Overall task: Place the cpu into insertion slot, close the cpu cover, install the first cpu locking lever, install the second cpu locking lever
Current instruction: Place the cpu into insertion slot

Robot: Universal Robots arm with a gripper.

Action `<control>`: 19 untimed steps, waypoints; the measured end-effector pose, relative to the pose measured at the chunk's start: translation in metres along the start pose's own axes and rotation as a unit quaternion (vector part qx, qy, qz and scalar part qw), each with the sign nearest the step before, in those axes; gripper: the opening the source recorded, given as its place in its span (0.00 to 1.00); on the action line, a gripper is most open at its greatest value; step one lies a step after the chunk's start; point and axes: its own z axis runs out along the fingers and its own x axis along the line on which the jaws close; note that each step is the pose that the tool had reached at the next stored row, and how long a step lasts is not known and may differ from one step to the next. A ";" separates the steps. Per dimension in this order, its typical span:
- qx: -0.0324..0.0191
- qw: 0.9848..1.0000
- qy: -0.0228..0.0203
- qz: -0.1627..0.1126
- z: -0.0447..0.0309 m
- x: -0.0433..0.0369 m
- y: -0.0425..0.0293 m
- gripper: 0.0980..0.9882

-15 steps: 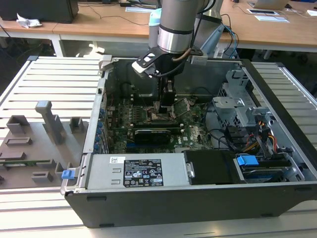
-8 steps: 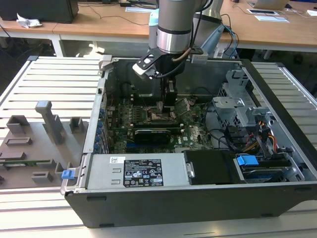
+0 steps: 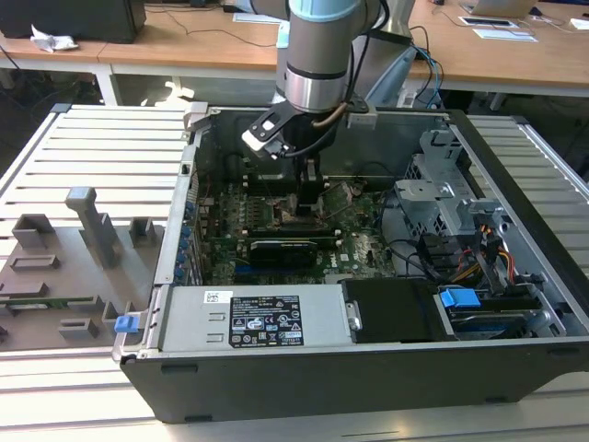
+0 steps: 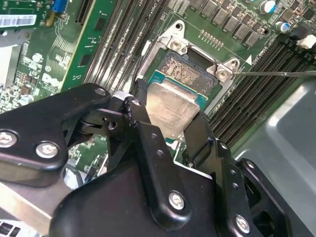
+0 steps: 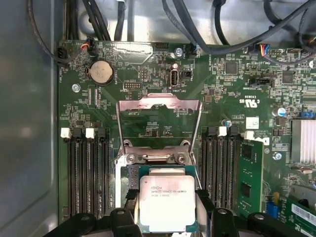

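My arm's black two-fingered gripper clamps the small square cpu with its pale silver-grey metal top by two opposite edges. It holds the chip inside the open dark-grey computer case, over the square dark insertion slot with its metal rim in the middle of the green motherboard. The first step, placing the chip, is in hand, and I judge it unfinished. In the second wrist view part of the socket's contact field lies bare beyond the chip. The chip looks tilted above it, though I cannot tell whether its near edge already touches. The thin silvery square-frame cpu cover is swung open beyond the socket's hinge edge, and a thin metal lever rod lies clear to one side, so neither closing nor locking has begun. Seating, as I read it, calls for the chip squared to the recess and level, with no sideways push on the contacts.
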 end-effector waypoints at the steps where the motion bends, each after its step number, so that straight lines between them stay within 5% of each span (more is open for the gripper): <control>1: 0.000 1.000 0.000 0.000 0.0015 0.0002 -0.0006 0.50; 19: 0.000 1.000 0.003 0.000 0.0193 0.0052 -0.0063 0.50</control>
